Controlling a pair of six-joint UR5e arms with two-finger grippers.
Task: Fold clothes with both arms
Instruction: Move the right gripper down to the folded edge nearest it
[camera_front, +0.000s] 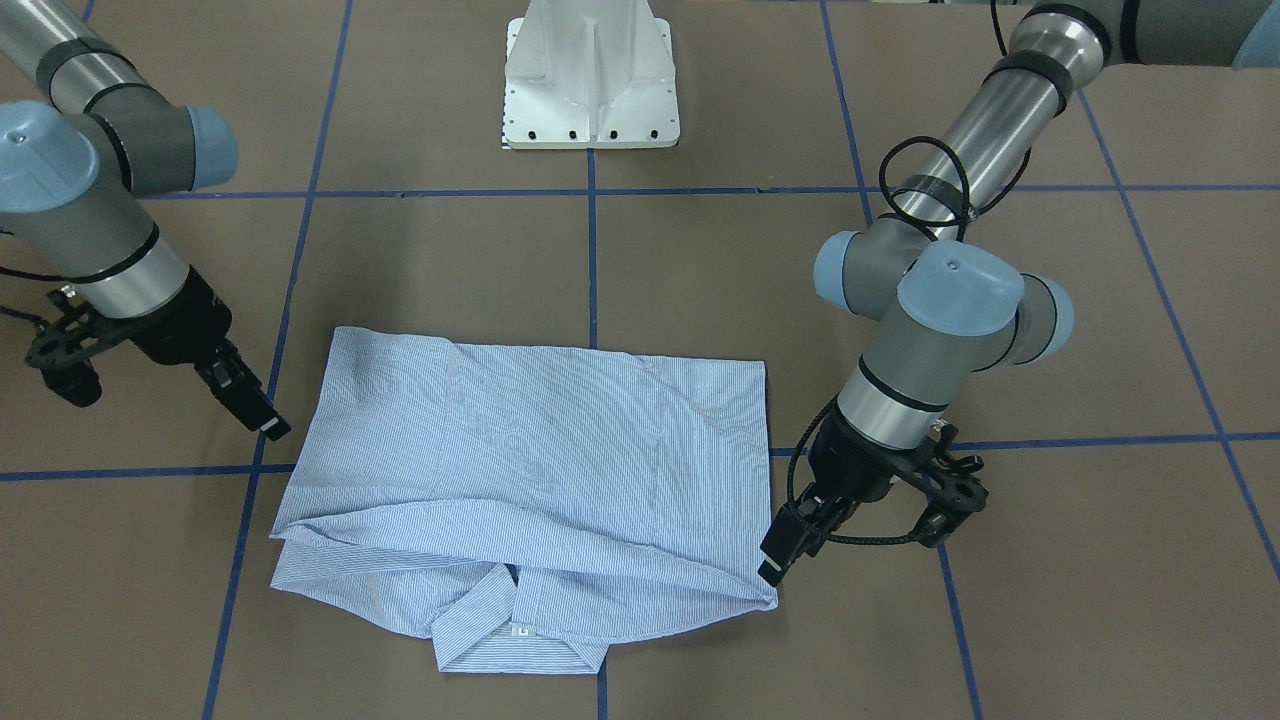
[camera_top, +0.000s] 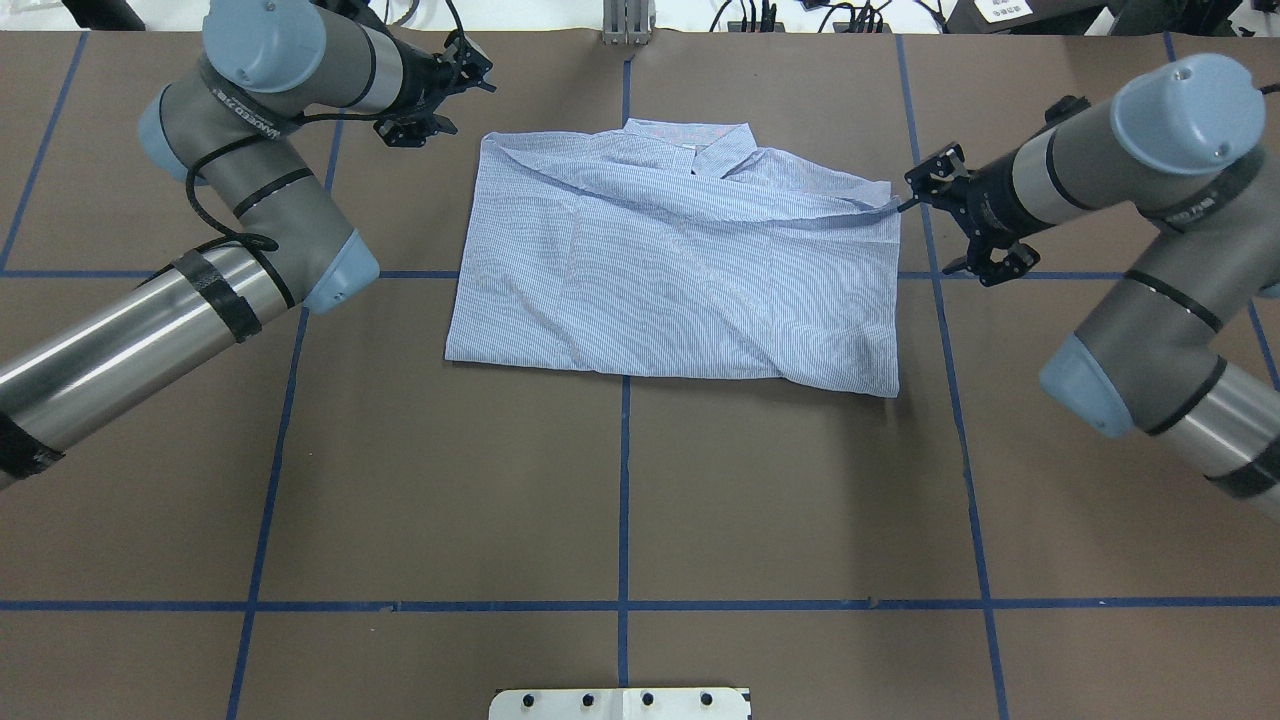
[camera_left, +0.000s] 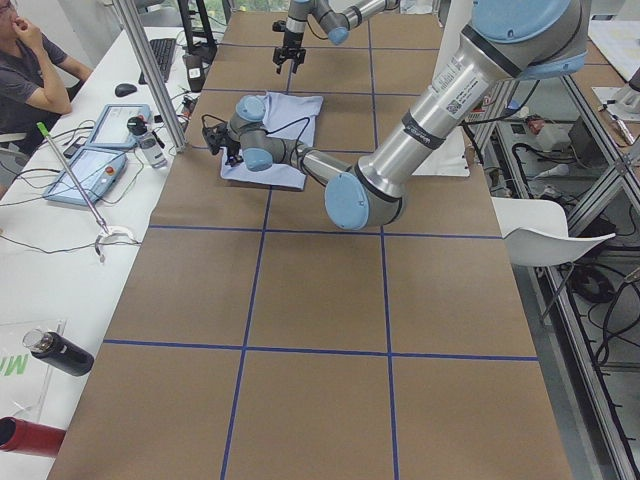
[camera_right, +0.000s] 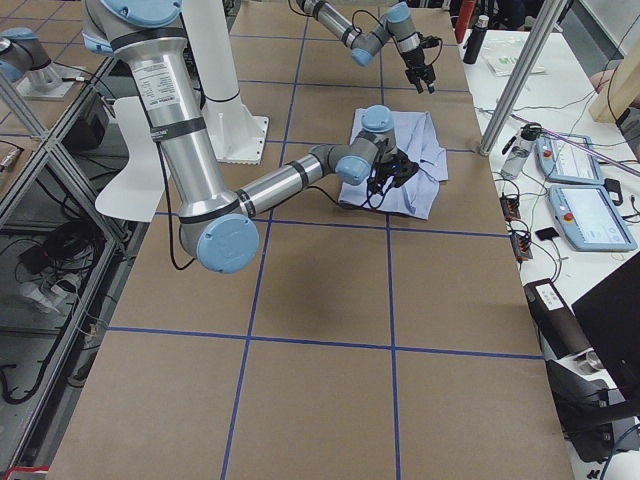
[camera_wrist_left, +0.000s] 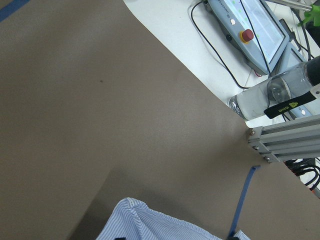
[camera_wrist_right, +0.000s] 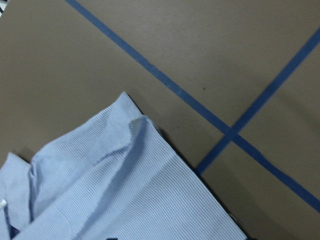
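Shirt (camera_front: 530, 450) lay flat on the table (camera_front: 700, 260), straight out from the white pedestal (camera_front: 590, 90). It was already folded into a rough rectangle, with the collar (camera_front: 520, 630) on the side farthest from the pedestal.

Left gripper (camera_front: 770, 572) was far out from the pedestal and to its left, tip right at the shirt's corner. Its fingers looked partly open and empty.

Right gripper (camera_front: 272, 428) was nearer the pedestal and to its right, just beside the shirt's edge. It also looked open and empty.

Risks, as judged:
- The top layer bulged loosely along its edge near the collar. A pinch catching only that layer would peel the fold open.
- The grippers sat at unequal distances from the pedestal. Lifting from such uneven holds would skew the next fold.
- A tip dragging across the corner could bunch the cloth.
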